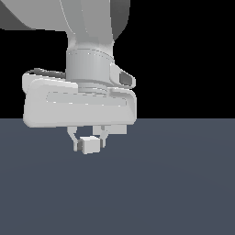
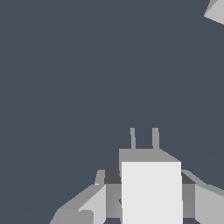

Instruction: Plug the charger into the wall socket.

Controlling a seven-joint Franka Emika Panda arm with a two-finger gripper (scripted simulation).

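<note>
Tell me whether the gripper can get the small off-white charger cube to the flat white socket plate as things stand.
Probably yes. The gripper holds the small off-white charger cube, prongs forward. Only a corner of the flat white socket plate shows, off to one side, with bare dark floor between.

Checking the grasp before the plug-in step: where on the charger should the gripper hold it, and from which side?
Grip the charger on two opposite flat sides of its blocky body, coming from the back, away from its two prongs. The wrist view shows the prongs sticking out past the body, so they stay free. The gripper appears already closed on the body this way, above the floor.
</note>
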